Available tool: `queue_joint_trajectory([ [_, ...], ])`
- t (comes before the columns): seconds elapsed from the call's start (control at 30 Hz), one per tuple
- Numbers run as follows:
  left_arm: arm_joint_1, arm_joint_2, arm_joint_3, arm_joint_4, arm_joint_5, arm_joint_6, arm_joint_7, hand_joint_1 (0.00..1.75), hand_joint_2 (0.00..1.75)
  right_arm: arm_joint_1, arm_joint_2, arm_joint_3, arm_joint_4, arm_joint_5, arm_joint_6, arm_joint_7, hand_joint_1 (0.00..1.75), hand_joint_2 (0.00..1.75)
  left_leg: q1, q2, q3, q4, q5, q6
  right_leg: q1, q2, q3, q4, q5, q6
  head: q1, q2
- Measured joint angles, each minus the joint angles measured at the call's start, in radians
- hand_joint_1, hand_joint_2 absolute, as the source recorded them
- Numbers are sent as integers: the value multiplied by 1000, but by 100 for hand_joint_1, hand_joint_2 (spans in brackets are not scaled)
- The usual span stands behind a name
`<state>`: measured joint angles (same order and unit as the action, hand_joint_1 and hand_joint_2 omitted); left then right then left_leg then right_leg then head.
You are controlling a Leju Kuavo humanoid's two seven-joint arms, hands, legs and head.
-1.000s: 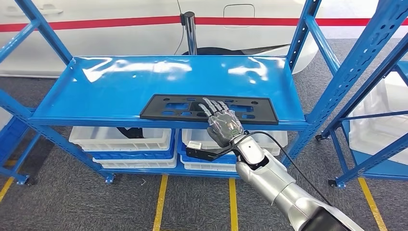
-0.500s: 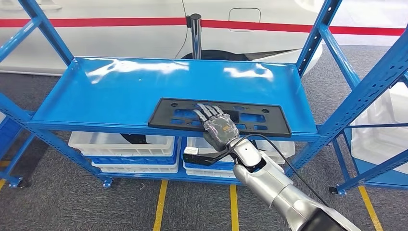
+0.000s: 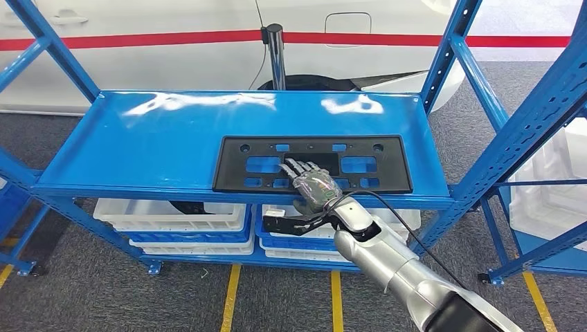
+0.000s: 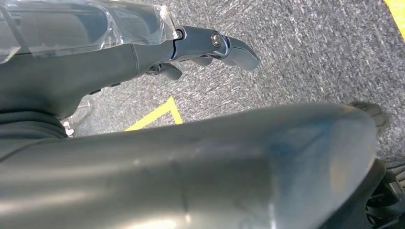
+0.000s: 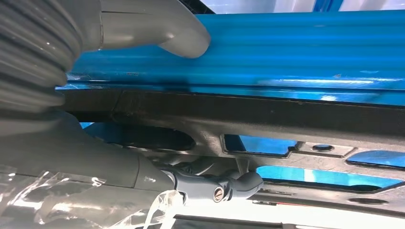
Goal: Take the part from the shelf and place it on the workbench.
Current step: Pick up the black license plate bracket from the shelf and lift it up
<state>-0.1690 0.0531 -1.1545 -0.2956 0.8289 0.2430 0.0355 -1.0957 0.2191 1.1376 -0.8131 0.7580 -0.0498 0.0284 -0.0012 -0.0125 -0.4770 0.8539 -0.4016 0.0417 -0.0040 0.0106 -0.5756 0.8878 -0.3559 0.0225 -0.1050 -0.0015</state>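
— Where do we see the part (image 3: 311, 163)?
— Flat on the blue shelf (image 3: 159, 142), near its front edge.
— And our right robot hand (image 3: 313, 190)?
— Fingers on top, thumb under the shelf lip; a real grip, we cannot tell.

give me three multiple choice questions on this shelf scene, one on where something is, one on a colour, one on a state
1. Where does the black part lie?
A. on the floor
B. on the blue shelf's top level, near its front edge
C. in a white bin

2. What colour is the shelf?
A. blue
B. green
C. grey

3. What is the right hand doing?
A. hanging beside the robot's body
B. carrying the part in the air
C. resting its fingers on the part, which lies flat on the shelf

Answers:
1 B, the head view shows the part on the top level, above the white bins.
2 A, its deck and posts are blue.
3 C, the fingers lie over the part's front edge.
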Motion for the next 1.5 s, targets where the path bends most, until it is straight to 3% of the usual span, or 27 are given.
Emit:
queue_joint_trajectory([
  [0.07, 0, 0, 1, 0, -1, 0, 0, 0, 0, -3, 2, 2, 12, -4, 2, 4, 175, 175, 1, 0, 2, -2, 0, -14, 0, 0, 1, 0, 0, -2, 0, 0],
  [0.4, 0, 0, 1, 0, -6, 2, -1, 0, 0, -15, 13, 3, 36, -7, 1, 3, 175, 175, -4, 1, 6, -3, 3, -16, -5, 0, 7, -4, 5, -5, 0, 0],
  [0.53, -1, 0, 1, 0, -20, 10, -12, 0, 175, -18, 18, 4, 37, -8, 1, 1, 175, 175, -6, 1, 7, -2, 3, -16, -7, 0, 8, -4, 5, -4, 0, 0],
  [1.2, -9, 0, 1, 0, -58, 23, -60, 0, 175, -29, 19, 15, 37, 7, -1, 4, 175, 175, -7, 1, 9, -2, 3, -16, -7, 0, 9, -4, 6, -4, 0, 0],
  [1.5, -19, 0, 1, 0, -98, 82, -77, 0, 175, -29, 16, 15, 28, 44, -6, 27, 175, 175, -7, 1, 9, -2, 4, -15, -7, 0, 10, -4, 6, -4, 0, 0],
])
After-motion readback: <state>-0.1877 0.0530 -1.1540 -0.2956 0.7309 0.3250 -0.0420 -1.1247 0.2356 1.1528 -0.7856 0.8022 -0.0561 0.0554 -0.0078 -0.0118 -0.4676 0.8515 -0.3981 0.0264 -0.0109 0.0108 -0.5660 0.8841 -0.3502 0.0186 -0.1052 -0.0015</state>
